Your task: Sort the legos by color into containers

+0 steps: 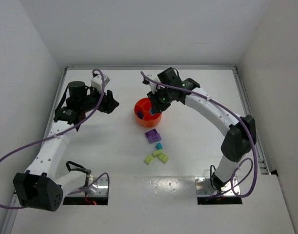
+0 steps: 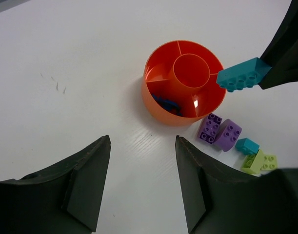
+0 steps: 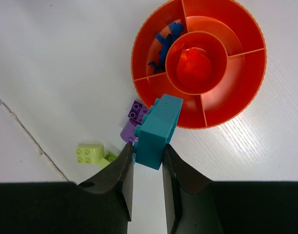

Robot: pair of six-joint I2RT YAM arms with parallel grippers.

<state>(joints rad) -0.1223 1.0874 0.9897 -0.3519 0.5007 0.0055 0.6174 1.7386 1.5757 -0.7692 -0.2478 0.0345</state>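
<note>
Nearest the arm bases, a few yellow-green bricks [image 1: 162, 156] lie in a cluster on the white table [image 1: 197, 146], touching or just beside one another. Just beyond them sits a small teal brick [image 1: 159, 146], and past that two purple bricks [image 1: 152, 135] lie side by side, studs up, near the foot of the bowl [image 1: 141, 117].

The bowl is round and orange. It has a centre well [image 2: 190, 70] ringed by four divided sections. Blue bricks [image 3: 166, 41] lie in one ring section, on the bowl's left side. The other ring sections show bare orange floor. In the right wrist view the well's floor looks brighter red-orange, and whether a piece lies there cannot be told.

The right gripper [image 1: 156, 100] hangs over the bowl. Its two fingers are closed on a larger teal brick [image 3: 157, 131], pinching it by its sides with the studded face turned sideways. The brick is in the air above the bowl's rim, on the side nearest the purple bricks, partly over a ring section and partly over the table outside.

To the left of the bowl, and apart from it, the left gripper [image 1: 111, 103] hovers above bare table. Its fingers [image 2: 90, 185] stand about half apart with nothing between them, and it points toward the bowl.
</note>
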